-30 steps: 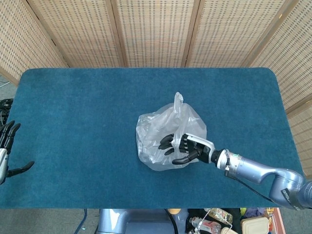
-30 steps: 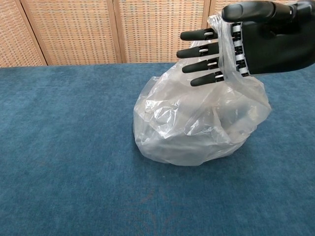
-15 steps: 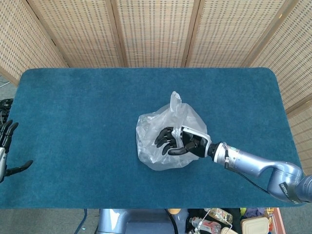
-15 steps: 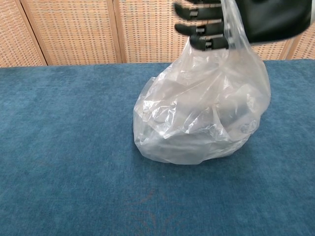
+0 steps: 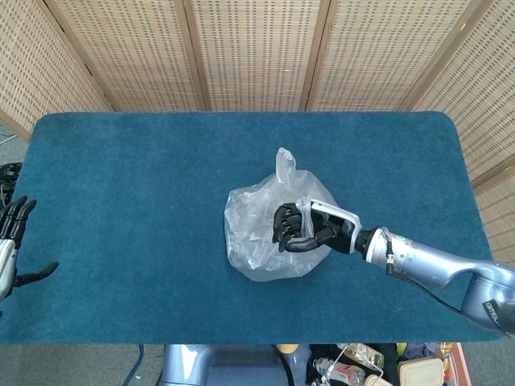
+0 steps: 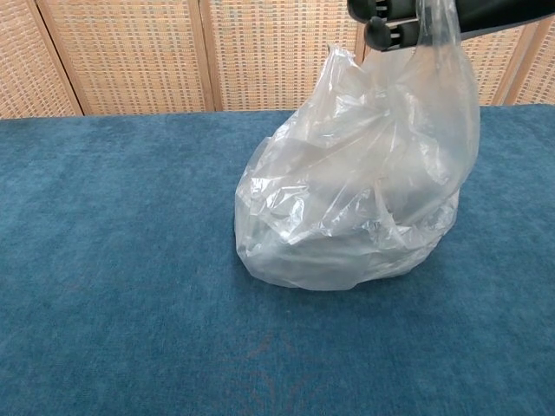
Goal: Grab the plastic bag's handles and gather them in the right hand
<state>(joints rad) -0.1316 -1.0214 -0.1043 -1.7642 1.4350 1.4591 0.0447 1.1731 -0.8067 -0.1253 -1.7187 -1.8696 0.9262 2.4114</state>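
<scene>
A clear plastic bag (image 5: 256, 235) with something pale inside sits near the middle of the blue table (image 5: 121, 177). My right hand (image 5: 301, 227) hovers over the bag's top, fingers curled around one handle (image 6: 436, 28), which is pulled taut upward. In the chest view only the lower edge of this hand (image 6: 392, 19) shows at the top of the frame above the bag (image 6: 347, 208). The bag's other handle (image 5: 284, 163) stands free at the far side. My left hand (image 5: 11, 241) is at the table's far left edge, fingers spread, holding nothing.
A wicker screen (image 5: 257, 48) stands behind the table. Containers and clutter (image 5: 378, 366) lie on the floor below the front edge at the right. Bare blue cloth stretches left of the bag.
My right hand has risen and curled its spread fingers around the handle, lifting the bag's right side. The left hand has stayed put.
</scene>
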